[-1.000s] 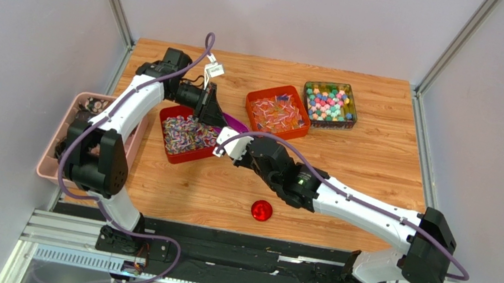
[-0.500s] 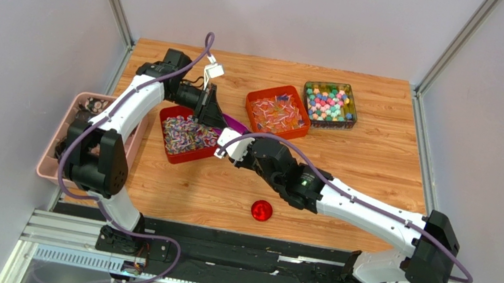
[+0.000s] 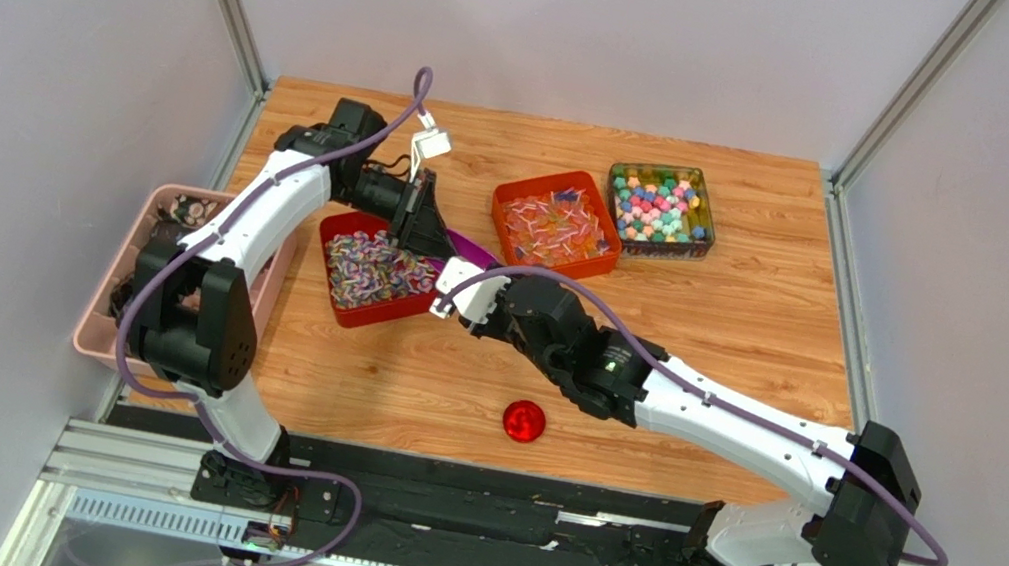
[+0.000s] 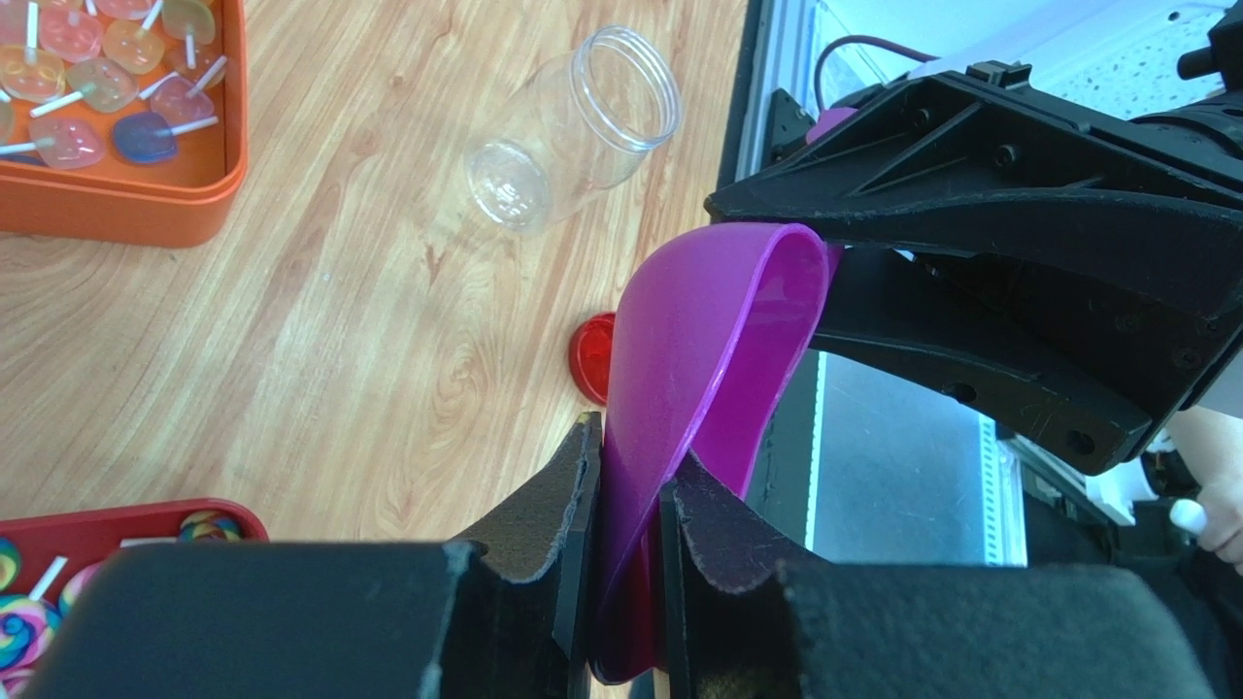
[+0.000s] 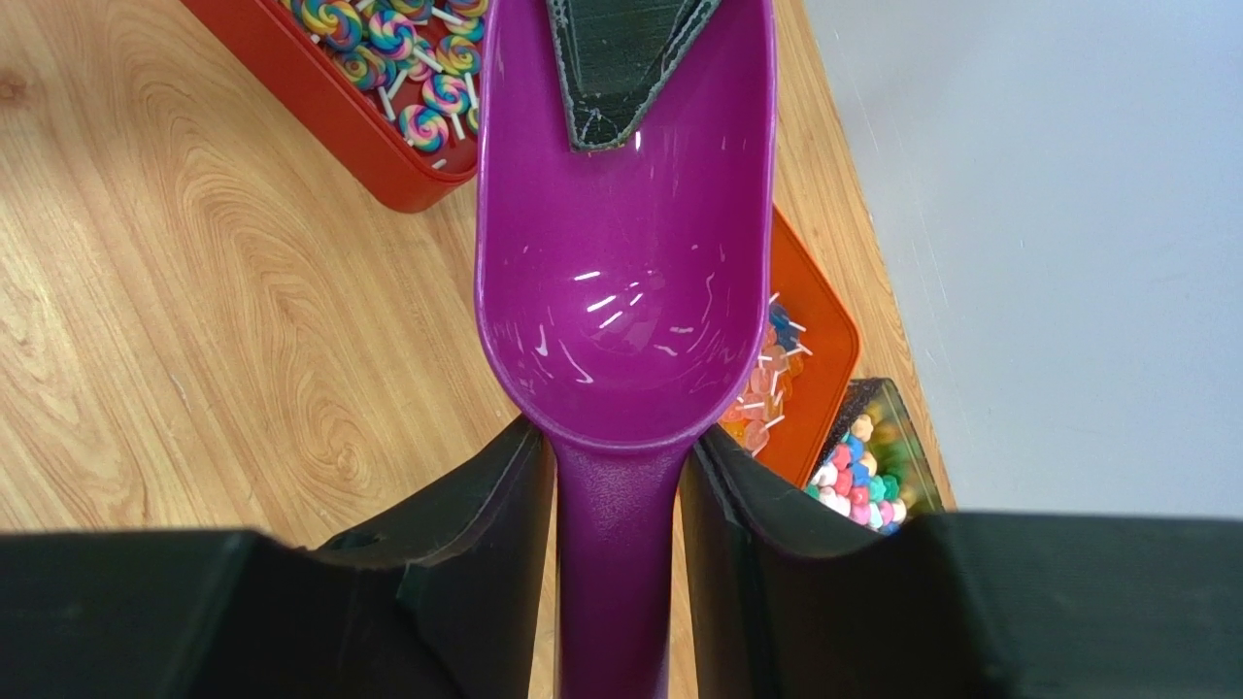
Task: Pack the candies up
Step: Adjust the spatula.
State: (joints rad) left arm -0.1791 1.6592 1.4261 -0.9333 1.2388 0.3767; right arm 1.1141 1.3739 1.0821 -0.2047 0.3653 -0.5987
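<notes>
A wooden table (image 3: 763, 324) sits between grey walls. The candies (image 3: 373, 270) fill a red tray (image 3: 392, 314) left of middle in the top view. Just right of that tray is a purple scoop (image 5: 625, 291). The left gripper (image 4: 630, 466) pinches the scoop's rim tight. The right gripper (image 5: 619, 437) has a finger on each side of the handle; I cannot tell if it squeezes. A red lid (image 3: 524, 420) lies lower down.

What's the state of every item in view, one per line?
Purple plastic scoop: empty, pinched by left end effector; handle inside right end effector, grip unclear.
Clear plastic jar: open, empty, standing upright.
Round red lid: off, on table.
Red tray of swirl lollipops: filled.
</notes>
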